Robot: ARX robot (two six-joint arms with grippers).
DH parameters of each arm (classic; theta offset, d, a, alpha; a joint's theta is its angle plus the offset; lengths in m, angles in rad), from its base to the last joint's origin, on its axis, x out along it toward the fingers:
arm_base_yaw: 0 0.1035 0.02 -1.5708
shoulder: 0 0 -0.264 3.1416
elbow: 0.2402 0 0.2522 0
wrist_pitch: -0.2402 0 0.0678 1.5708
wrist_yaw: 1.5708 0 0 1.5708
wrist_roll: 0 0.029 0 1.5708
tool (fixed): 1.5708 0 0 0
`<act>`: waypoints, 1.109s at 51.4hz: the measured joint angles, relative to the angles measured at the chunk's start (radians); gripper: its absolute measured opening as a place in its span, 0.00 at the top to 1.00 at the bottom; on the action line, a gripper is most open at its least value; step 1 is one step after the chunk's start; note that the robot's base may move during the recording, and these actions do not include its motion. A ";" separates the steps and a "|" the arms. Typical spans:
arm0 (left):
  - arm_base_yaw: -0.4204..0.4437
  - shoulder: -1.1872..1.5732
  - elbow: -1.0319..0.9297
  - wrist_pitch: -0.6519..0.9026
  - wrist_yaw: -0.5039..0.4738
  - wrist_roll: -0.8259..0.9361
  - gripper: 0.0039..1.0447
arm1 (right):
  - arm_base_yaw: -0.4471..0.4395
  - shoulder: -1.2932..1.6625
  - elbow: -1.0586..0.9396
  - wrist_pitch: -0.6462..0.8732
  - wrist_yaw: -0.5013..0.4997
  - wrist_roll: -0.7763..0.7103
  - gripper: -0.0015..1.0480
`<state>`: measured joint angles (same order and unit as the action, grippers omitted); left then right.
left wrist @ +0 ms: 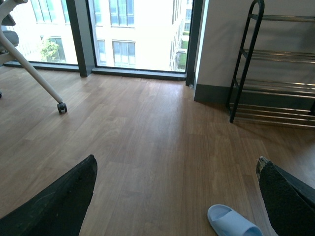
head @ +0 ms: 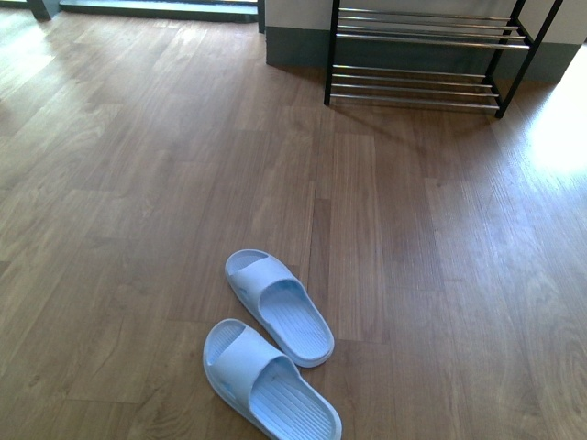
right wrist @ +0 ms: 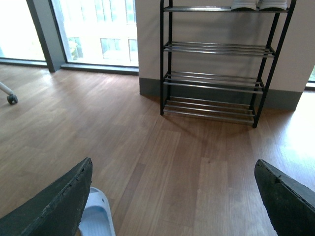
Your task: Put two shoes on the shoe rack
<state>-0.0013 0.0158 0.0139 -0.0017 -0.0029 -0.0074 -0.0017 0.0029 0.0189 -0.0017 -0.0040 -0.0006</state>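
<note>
Front view: wood-plank floor (head: 138, 183), open between the shoe rack (head: 422, 41) at the far wall (head: 295, 11) and two pale blue slides close to the robot. The nearer slide (head: 271, 380) and the farther slide (head: 280, 307) lie side by side, long axes parallel and diagonal, toes far-left. Wrist views: the left end effector (left wrist: 175, 161) and the right end effector (right wrist: 173, 163) are spread wide, gripping nothing. Tall windows (left wrist: 133, 34) stand left of the rack.
</note>
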 joint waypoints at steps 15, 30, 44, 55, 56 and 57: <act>0.000 0.000 0.000 0.000 0.003 0.000 0.09 | 0.000 0.000 0.000 0.000 0.005 0.000 0.09; 0.000 0.000 0.000 0.000 0.003 0.000 0.09 | 0.000 0.000 0.000 0.000 0.006 0.000 0.09; 0.000 0.000 0.000 0.000 0.000 0.000 0.09 | 0.000 0.000 0.000 0.000 0.001 0.000 0.09; 0.000 0.000 0.000 0.000 0.000 0.000 0.09 | 0.000 0.001 0.000 0.000 0.000 0.000 0.09; 0.000 0.000 0.000 0.000 0.000 0.000 0.09 | 0.000 0.001 0.000 0.000 0.001 0.000 0.09; 0.000 0.000 0.000 0.000 0.000 0.000 0.09 | 0.000 0.000 0.000 0.000 0.001 0.000 0.09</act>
<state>-0.0013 0.0158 0.0139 -0.0017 -0.0025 -0.0074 -0.0017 0.0032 0.0193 -0.0013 -0.0032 -0.0006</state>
